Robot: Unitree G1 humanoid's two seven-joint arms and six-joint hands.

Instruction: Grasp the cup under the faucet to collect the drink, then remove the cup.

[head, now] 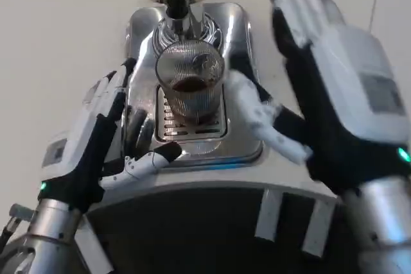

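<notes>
Ribbed glass cup [191,85] stands on the drip tray grille [192,129] under the faucet [176,14], some dark drink inside. Likely fragile and slippery; best gripped mid-wall and kept upright. Left hand [96,136] and right hand [321,88] flank it, fingers spread, holding nothing.

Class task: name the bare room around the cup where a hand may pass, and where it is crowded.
Free: white table left of the shiny tray, beyond the left hand. Crowded: the cup stands on the grate under the faucet; the right hand flanks it.
</notes>
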